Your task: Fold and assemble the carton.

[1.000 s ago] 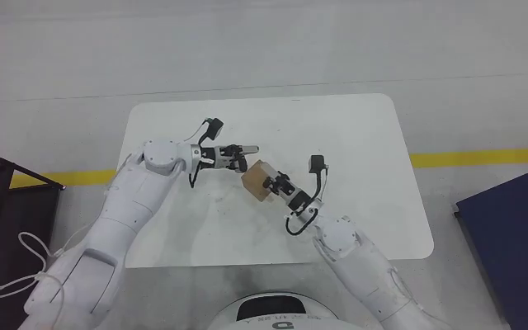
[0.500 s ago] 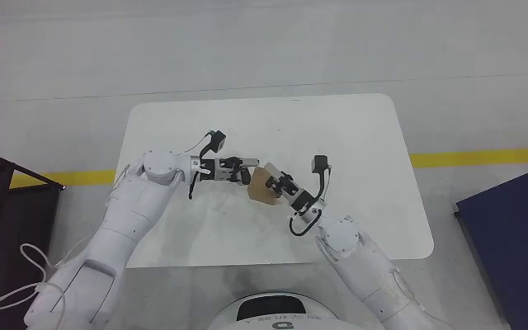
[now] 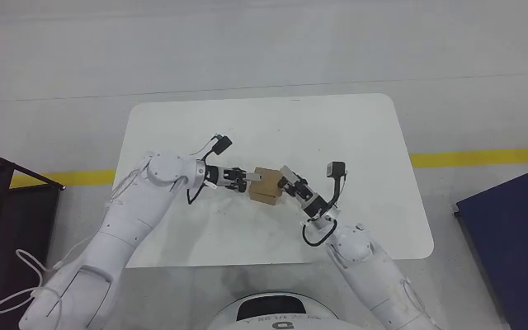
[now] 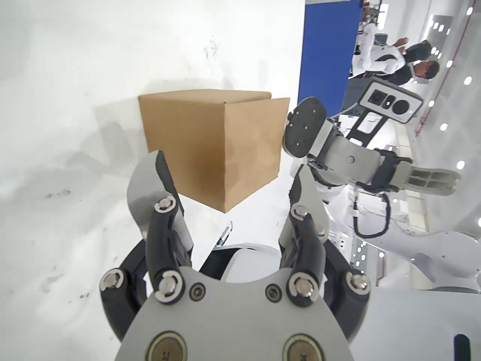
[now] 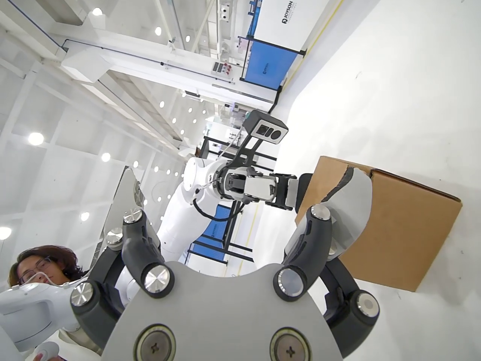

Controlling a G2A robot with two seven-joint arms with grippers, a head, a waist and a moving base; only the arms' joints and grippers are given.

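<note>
A small brown carton (image 3: 266, 186) stands as a closed cube near the middle of the white table (image 3: 355, 140). My left gripper (image 3: 240, 180) is open right at one side of it; in the left wrist view the carton (image 4: 210, 148) sits just beyond the spread fingertips (image 4: 159, 174). My right gripper (image 3: 289, 183) is open at the opposite side. In the right wrist view one of its fingers (image 5: 355, 197) lies against the carton (image 5: 398, 234) and the other is out in the air. The right gripper's pad (image 4: 304, 129) rests at the carton's edge.
A dark rack (image 3: 16, 198) stands on the floor off the table's left end, and a blue panel (image 3: 495, 239) off its right. A yellow line (image 3: 470, 157) runs across the floor. The table's far half and right part are bare.
The carton, tilted between the grippers a second ago, now sits square on the table a little farther right. The left gripper followed it; the right arm drew back to the right.
</note>
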